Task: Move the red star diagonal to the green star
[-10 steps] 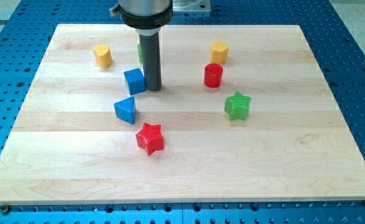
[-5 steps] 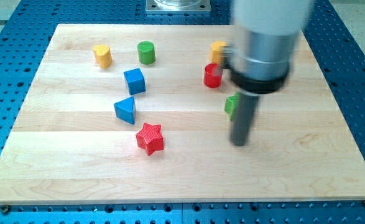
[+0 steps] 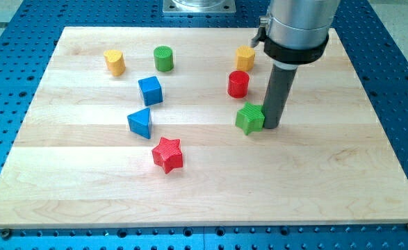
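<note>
With my tip point(image 3: 272, 126) touching the right side of the green star point(image 3: 249, 118) and no hand fitted to open or close, I should circle to the lower left, behind the red star point(image 3: 167, 154), then push it diagonally across the tabletop point(image 3: 329, 180).

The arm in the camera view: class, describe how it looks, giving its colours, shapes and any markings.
The arm is a wide, pale grey cylinder with a black ring round its lower edge. A narrower, straight dark grey rod hangs from it, ending at my tip. No cables, markings or sleeves show.
</note>
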`<action>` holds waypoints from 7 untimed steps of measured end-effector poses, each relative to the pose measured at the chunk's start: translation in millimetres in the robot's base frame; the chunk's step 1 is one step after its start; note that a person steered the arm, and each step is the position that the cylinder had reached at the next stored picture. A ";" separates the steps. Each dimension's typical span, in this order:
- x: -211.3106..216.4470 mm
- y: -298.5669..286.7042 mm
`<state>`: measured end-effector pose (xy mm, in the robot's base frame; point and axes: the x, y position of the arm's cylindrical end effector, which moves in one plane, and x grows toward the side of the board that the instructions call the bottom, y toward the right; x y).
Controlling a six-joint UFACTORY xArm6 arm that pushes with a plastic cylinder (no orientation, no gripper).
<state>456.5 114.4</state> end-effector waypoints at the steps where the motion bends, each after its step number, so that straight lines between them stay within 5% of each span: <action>1: 11.5 29.4; 3: 118.3 -60.7; 5: 145.5 -219.7; 7: 79.3 -230.2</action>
<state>535.9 -115.8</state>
